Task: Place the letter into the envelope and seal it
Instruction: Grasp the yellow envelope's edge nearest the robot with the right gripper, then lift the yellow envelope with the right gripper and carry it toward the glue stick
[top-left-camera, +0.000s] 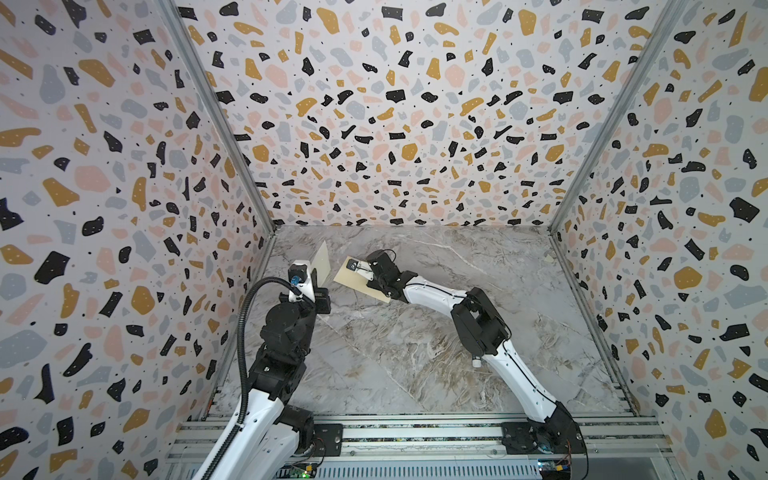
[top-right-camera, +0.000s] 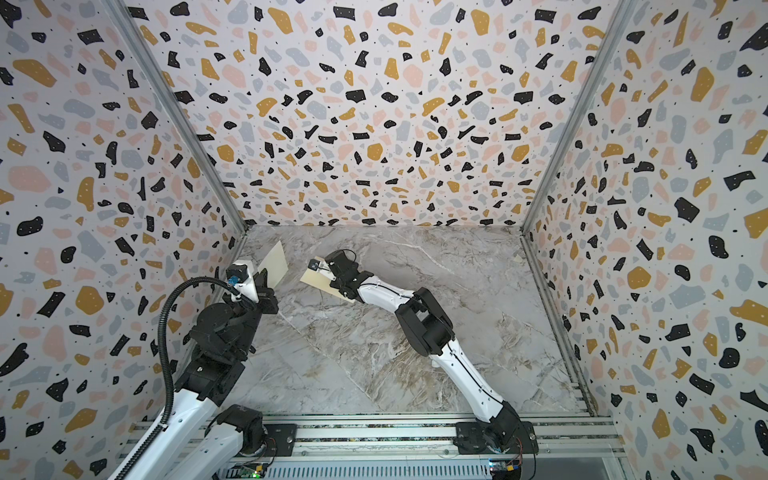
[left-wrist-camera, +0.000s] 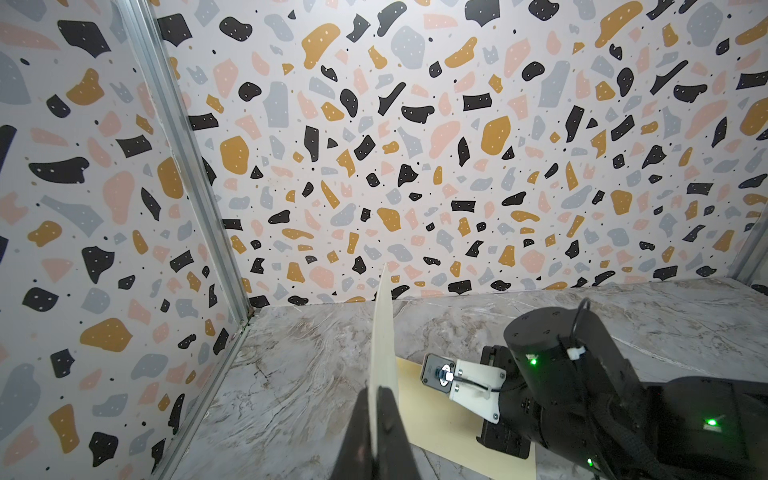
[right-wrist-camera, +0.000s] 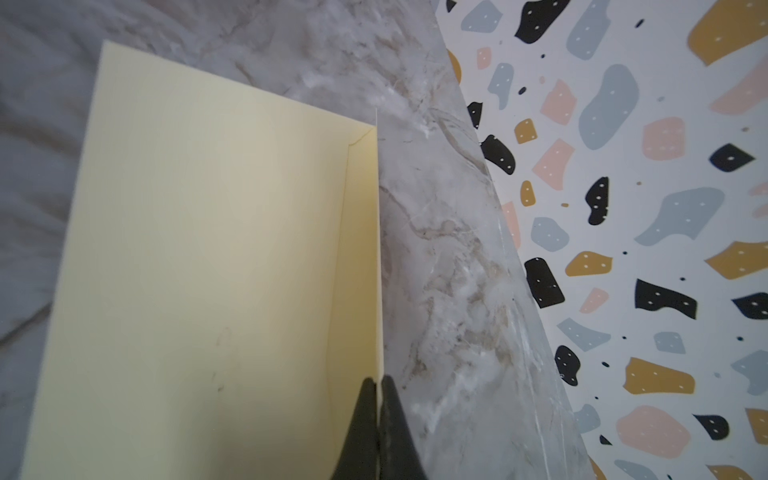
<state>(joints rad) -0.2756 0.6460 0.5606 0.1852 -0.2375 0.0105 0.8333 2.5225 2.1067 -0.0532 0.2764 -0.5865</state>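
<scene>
The letter (top-left-camera: 321, 261) (top-right-camera: 274, 262) stands upright above the table's far left, showing a plain pale face. My left gripper (top-left-camera: 321, 291) (left-wrist-camera: 379, 391) is shut on its lower edge, and the left wrist view shows the letter (left-wrist-camera: 384, 332) edge-on. Just to its right, the pale yellow envelope (top-left-camera: 352, 283) (top-right-camera: 315, 279) (left-wrist-camera: 432, 411) lies flat on the marble. My right gripper (top-left-camera: 372, 286) (right-wrist-camera: 379, 380) is shut on the envelope's thin raised flap edge (right-wrist-camera: 379, 249), with the envelope's body (right-wrist-camera: 208, 270) beside it.
The marble table (top-left-camera: 415, 353) is boxed in by terrazzo-patterned walls; the left wall (top-left-camera: 232, 270) and its metal corner post are close to the left gripper. An aluminium rail (top-left-camera: 415, 432) runs along the front. A small pale scrap (top-left-camera: 548, 258) lies by the right wall.
</scene>
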